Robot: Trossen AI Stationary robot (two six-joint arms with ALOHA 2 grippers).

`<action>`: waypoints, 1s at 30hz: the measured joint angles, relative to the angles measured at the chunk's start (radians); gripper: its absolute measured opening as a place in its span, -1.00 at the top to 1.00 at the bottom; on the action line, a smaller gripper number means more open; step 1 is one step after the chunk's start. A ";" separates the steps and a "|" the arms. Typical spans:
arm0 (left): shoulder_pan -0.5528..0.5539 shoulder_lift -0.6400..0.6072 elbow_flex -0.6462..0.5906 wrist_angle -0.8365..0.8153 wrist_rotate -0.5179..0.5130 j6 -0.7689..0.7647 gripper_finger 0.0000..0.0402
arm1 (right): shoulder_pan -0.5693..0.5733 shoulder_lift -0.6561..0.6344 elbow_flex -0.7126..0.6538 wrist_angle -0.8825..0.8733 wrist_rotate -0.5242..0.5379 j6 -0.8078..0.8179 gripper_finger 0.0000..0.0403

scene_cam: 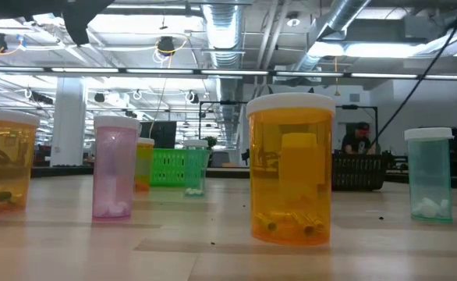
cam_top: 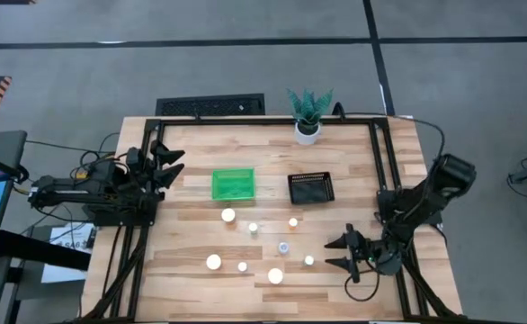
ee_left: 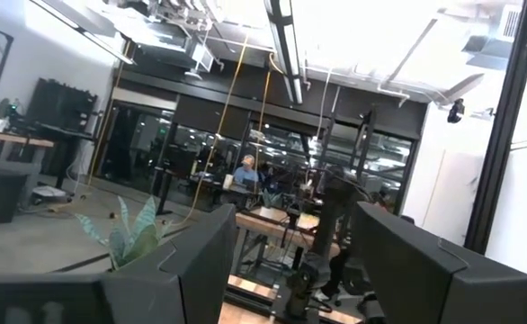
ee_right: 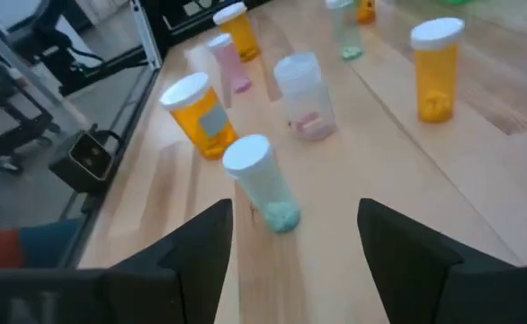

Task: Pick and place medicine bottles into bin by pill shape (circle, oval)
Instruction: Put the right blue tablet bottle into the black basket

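Several small white-capped medicine bottles stand upright on their bases on the wooden table, among them a pale teal one [cam_top: 309,260], a wide one [cam_top: 275,275] and one farther left [cam_top: 228,215]. My right gripper [cam_top: 346,252] is open and empty near the table's right side, pointing left at the teal bottle [ee_right: 262,184], which stands just ahead of its fingertips [ee_right: 295,243]. My left gripper [cam_top: 169,166] is open and empty at the table's left edge, raised and pointing toward the far right. The low view shows an orange bottle [scene_cam: 291,168] and a pink one [scene_cam: 114,165] up close.
A green bin [cam_top: 233,184] and a black bin [cam_top: 310,188] sit side by side in the table's middle, beyond the bottles. A white pot with a green plant [cam_top: 308,117] stands at the far edge. A black frame runs along the table's edges.
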 joint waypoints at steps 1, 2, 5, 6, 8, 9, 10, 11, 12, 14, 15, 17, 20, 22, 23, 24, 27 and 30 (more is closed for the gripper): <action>0.000 0.000 0.000 0.000 0.000 0.000 -0.09 | 0.000 0.028 0.010 0.002 0.003 -0.005 -0.26; 0.000 0.000 0.000 0.001 -0.001 0.000 -0.10 | -0.003 0.057 0.021 0.000 0.003 -0.009 -0.26; 0.000 0.000 0.000 0.002 -0.001 0.003 -0.10 | -0.018 0.139 0.052 0.000 0.003 -0.014 -0.26; 0.000 0.000 0.000 0.002 -0.001 0.004 -0.10 | -0.025 0.165 0.065 -0.001 0.003 -0.018 -0.26; 0.000 0.000 0.000 0.004 -0.001 0.004 -0.10 | -0.036 0.209 0.090 0.000 0.003 -0.039 -0.26; 0.000 0.000 0.000 0.005 -0.001 0.004 -0.10 | -0.041 0.226 0.103 0.000 0.003 -0.053 -0.26; 0.000 0.000 0.000 0.005 -0.001 0.004 -0.10 | -0.045 0.241 0.117 0.001 0.003 -0.068 -0.26; 0.000 0.000 0.000 0.004 -0.001 0.004 -0.10 | -0.050 0.254 0.130 0.002 0.002 -0.082 -0.26; 0.000 0.000 0.000 0.004 -0.001 0.004 -0.10 | -0.052 0.264 0.142 0.002 0.002 -0.093 -0.26; 0.000 0.000 0.000 0.005 -0.001 0.004 -0.10 | -0.056 0.277 0.159 0.001 0.002 -0.108 -0.26; 0.000 0.000 0.000 0.004 -0.001 0.004 -0.10 | -0.056 0.279 0.164 0.003 0.003 -0.109 -0.26; 0.000 0.000 0.000 0.004 -0.001 0.004 -0.10 | -0.055 0.283 0.170 0.002 0.003 -0.113 -0.26; 0.000 0.000 0.000 0.004 -0.001 0.005 -0.10 | -0.060 0.281 0.170 0.009 0.009 -0.134 -0.26; 0.000 0.000 0.000 0.004 -0.001 0.005 -0.10 | -0.069 0.281 0.170 0.023 0.008 -0.148 -0.26; 0.000 0.000 0.000 0.004 -0.001 0.005 -0.10 | -0.073 0.281 0.170 0.038 0.004 -0.160 -0.26; 0.000 0.000 0.000 0.004 -0.001 0.005 -0.10 | -0.077 0.281 0.170 0.052 0.001 -0.172 -0.26; 0.000 0.000 0.000 0.004 -0.001 0.005 -0.10 | -0.092 0.281 0.170 0.088 -0.018 -0.217 -0.26; 0.000 0.000 0.000 0.004 -0.001 0.005 -0.10 | -0.104 0.280 0.170 0.100 -0.053 -0.231 -0.26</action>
